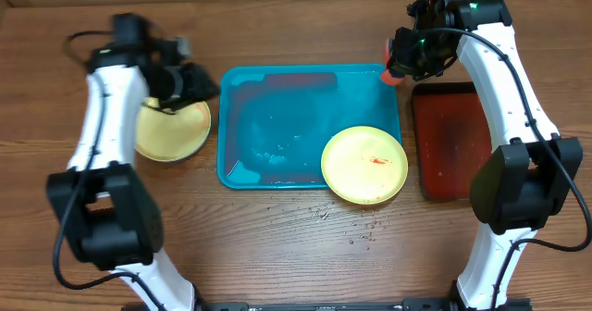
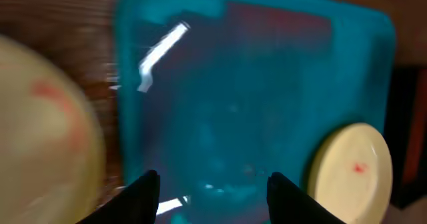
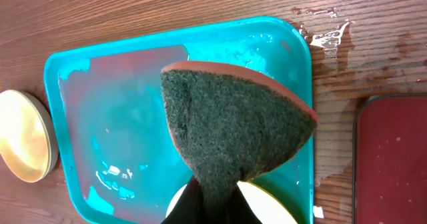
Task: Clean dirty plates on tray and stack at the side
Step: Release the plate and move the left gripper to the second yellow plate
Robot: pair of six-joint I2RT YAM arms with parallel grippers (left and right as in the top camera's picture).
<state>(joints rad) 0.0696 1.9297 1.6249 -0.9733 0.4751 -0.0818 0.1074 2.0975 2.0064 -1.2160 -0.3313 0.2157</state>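
One pale yellow-green plate (image 1: 364,165) with a small red smear lies in the near right corner of the teal tray (image 1: 268,117). Another yellow-green plate (image 1: 171,130) rests on the table left of the tray; I cannot tell whether more lie under it. My left gripper (image 1: 191,84) is open and empty above that plate's far right edge. The left wrist view shows its fingers (image 2: 213,191) over the tray (image 2: 253,84), with the blurred left plate (image 2: 40,131) and the tray plate (image 2: 350,167). My right gripper (image 1: 404,63) is shut on a green-and-orange sponge (image 3: 233,124) above the tray's far right corner (image 3: 293,44).
A dark red tray (image 1: 453,140) lies right of the teal tray and shows in the right wrist view (image 3: 393,157). Water sheens on the teal tray and puddles on the wood (image 3: 323,34). Small crumbs (image 1: 361,232) dot the table in front.
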